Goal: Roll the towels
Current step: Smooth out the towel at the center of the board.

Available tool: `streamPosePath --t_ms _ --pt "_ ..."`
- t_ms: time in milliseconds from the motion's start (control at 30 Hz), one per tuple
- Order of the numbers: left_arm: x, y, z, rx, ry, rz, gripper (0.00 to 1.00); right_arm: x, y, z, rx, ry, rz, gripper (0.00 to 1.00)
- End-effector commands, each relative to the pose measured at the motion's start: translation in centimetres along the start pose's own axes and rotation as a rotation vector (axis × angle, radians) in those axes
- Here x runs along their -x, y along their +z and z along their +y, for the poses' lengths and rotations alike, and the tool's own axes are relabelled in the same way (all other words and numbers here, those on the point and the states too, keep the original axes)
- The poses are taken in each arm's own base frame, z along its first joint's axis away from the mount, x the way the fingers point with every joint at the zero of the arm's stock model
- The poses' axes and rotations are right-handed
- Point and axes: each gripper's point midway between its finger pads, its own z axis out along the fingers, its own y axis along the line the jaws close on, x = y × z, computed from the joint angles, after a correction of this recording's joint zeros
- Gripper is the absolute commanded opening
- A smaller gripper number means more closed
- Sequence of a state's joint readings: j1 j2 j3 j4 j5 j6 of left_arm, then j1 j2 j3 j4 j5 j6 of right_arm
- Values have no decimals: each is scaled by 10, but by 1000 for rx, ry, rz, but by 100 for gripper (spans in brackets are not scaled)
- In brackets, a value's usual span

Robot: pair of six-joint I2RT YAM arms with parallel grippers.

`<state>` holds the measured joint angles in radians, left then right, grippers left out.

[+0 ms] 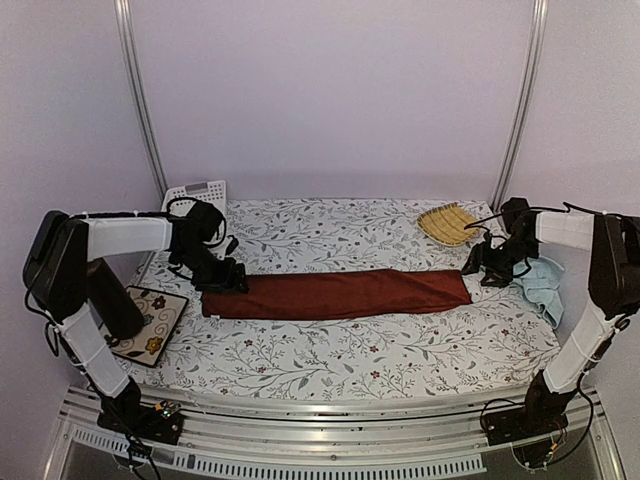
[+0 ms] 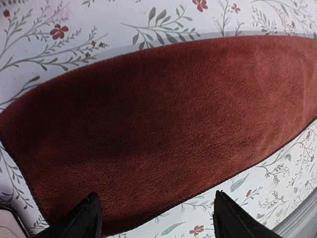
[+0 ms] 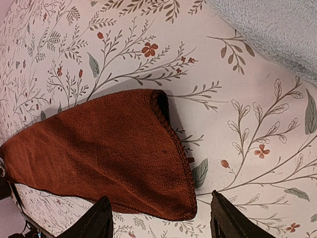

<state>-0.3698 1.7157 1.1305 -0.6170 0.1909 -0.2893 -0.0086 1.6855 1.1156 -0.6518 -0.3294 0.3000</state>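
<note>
Two arms rise from a metal rail (image 1: 330, 420) at the near edge, one at each side. One square tile (image 1: 150, 323) with a flower pattern lies at the near left corner, beside the left arm.

There are two towels. The red towel (image 1: 335, 294) is folded into one long, narrow strip and lies flat across the middle of the tabletop (image 1: 330, 360), running left to right. The blue towel (image 1: 543, 285) lies crumpled by the right edge, just beyond the right arm and apart from the red one.

There are two tools, one at each end of the red strip. The left tool (image 2: 156, 213) stands released over the left end, with its fingers spread less wide than the strip. The right tool (image 3: 161, 218) is also released, its fingers apart over the right end, where the folded layers show at the edge. Neither tool is grasping anything, and I cannot tell whether the fingertips touch the fabric.

Farther back, one yellow woven mat (image 1: 447, 223) lies at the far right and one white plastic object (image 1: 197, 193) at the far left.

A white cloth printed with leafy twigs and small red flowers covers the tabletop. Two slanted metal posts (image 1: 140, 100) stand at the back corners against plain pale walls.
</note>
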Motion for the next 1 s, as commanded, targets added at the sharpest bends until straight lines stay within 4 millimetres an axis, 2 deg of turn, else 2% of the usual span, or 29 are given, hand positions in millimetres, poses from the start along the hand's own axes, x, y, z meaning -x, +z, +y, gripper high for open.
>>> streamPosePath --t_ms 0,633,833,967 --pt "-26 1 6 -1 -47 68 76 -4 2 9 52 10 -3 68" --pt "-77 4 46 160 -87 146 69 -16 10 15 66 -15 31 70" --pt "-84 11 46 143 -100 167 70 -28 16 10 62 -3 67 71" --pt "-71 4 42 136 -100 127 71 -35 22 2 39 6 81 72"
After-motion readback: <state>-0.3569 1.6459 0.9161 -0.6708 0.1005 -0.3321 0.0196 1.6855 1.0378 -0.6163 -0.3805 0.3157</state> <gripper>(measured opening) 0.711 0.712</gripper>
